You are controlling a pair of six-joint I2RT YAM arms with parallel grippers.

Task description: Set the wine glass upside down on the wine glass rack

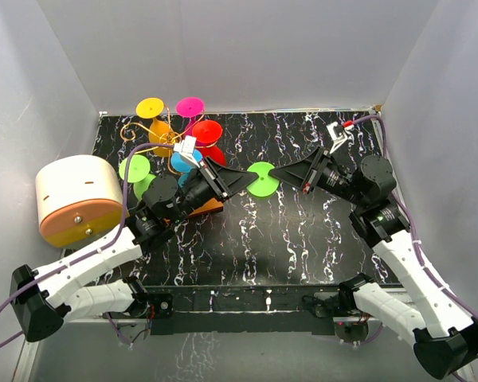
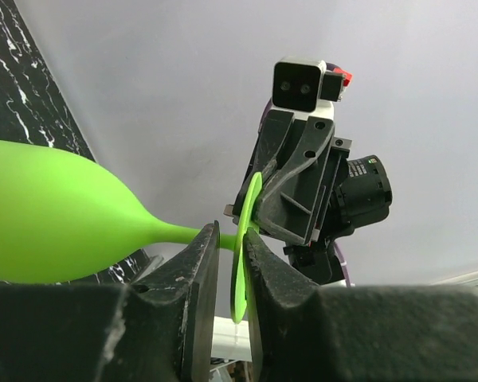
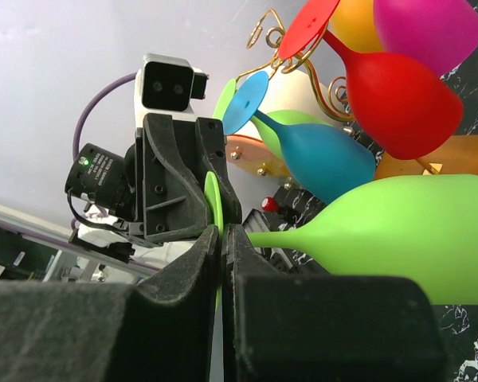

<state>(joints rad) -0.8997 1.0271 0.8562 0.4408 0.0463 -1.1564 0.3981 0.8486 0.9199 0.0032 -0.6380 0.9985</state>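
Note:
A lime green wine glass hangs upside down above the table between my two grippers. Its foot (image 1: 262, 181) shows in the top view, and its bowl is hidden under the foot. My right gripper (image 3: 221, 231) is shut on the rim of the foot, with the bowl (image 3: 398, 231) hanging below. My left gripper (image 2: 231, 239) has its jaws a little apart around the foot's opposite edge, with a gap beside the disc; the bowl (image 2: 48, 215) is below the disc. The gold wire rack (image 1: 135, 131) with an orange base (image 1: 213, 207) stands back left.
The rack holds yellow (image 1: 150, 107), magenta (image 1: 190, 107), red (image 1: 206, 131), blue (image 3: 319, 155) and another green glass (image 1: 134, 169), bowls down. A round cream and orange container (image 1: 76, 199) sits at the left. White walls enclose the black marbled table (image 1: 303, 239).

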